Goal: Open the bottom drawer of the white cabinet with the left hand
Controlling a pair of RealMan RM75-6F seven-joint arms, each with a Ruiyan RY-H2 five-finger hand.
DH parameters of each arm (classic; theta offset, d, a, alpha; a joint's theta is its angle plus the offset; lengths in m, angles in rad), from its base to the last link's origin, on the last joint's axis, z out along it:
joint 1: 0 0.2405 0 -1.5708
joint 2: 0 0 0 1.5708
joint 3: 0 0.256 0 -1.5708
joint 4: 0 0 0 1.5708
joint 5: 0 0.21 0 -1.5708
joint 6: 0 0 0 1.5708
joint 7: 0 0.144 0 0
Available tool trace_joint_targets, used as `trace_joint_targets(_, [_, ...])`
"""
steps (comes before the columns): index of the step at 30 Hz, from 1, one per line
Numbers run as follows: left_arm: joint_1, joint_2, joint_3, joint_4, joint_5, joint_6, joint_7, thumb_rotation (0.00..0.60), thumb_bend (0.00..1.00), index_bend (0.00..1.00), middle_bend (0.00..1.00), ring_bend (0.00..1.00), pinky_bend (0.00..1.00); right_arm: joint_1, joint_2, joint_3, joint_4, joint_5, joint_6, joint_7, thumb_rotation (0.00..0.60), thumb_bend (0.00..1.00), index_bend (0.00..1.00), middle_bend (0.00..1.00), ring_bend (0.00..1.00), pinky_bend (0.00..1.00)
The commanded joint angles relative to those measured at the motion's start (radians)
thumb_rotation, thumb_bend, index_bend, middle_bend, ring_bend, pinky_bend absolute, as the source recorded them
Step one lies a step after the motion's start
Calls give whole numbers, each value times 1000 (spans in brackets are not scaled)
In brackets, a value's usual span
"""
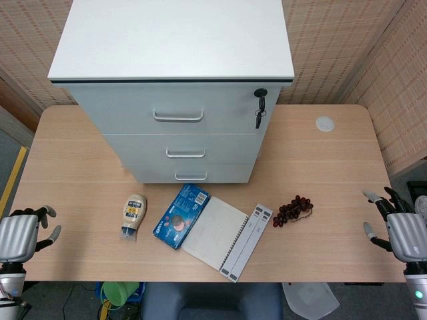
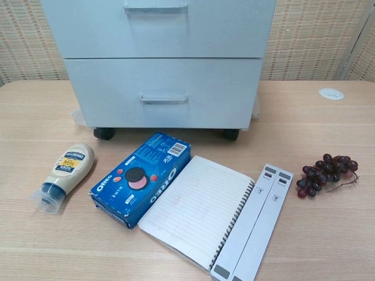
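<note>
The left hand (image 1: 19,237), empty with fingers loosely spread at the table's (image 1: 80,260) near-left edge, should reach over the mayonnaise bottle (image 1: 133,215) to hook the white cabinet's (image 1: 173,40) closed bottom drawer (image 1: 190,173) by its slim metal handle (image 1: 191,177).

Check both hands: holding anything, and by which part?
Nothing is held. The left hand and right hand sit at the table edges, fingers apart, away from the cabinet.
</note>
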Motion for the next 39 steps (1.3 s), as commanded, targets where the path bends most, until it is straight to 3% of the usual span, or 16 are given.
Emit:
trace_joint_targets(1, [-1, -1, 1, 1, 1, -2, 0, 600, 281, 462, 626, 512, 464, -1, 0, 0, 0, 0, 0, 0, 600, 345, 178, 302, 178, 223])
trace_joint_targets(14, [-32, 20, -5, 2, 49, -31, -70, 600, 281, 461, 626, 538, 476, -4, 4, 0, 1, -1, 7, 4, 600, 346, 178, 302, 178, 223])
trace_joint_targets(21, [-86, 54, -21, -25, 112, -75, -148, 600, 281, 445, 635, 607, 724, 2, 4, 2, -2, -4, 1, 2, 600, 346, 178, 302, 178, 223])
trace_joint_targets(27, [-149, 65, -31, -57, 155, -139, -217, 600, 281, 429, 745, 737, 895, 8, 3, 2, -1, -3, -7, 0, 600, 346, 178, 302, 178, 223])
trace_joint_targets(34, [-229, 54, -59, -79, 177, -203, -250, 600, 284, 368, 823, 817, 975, 7, 7, 4, -2, -1, -5, 0, 600, 346, 178, 302, 178, 223])
trace_joint_targets(39, [-279, 27, -67, -86, 182, -250, -267, 600, 340, 339, 860, 850, 1000, 7, 3, 1, 3, 3, -10, 3, 600, 346, 178, 302, 178, 223])
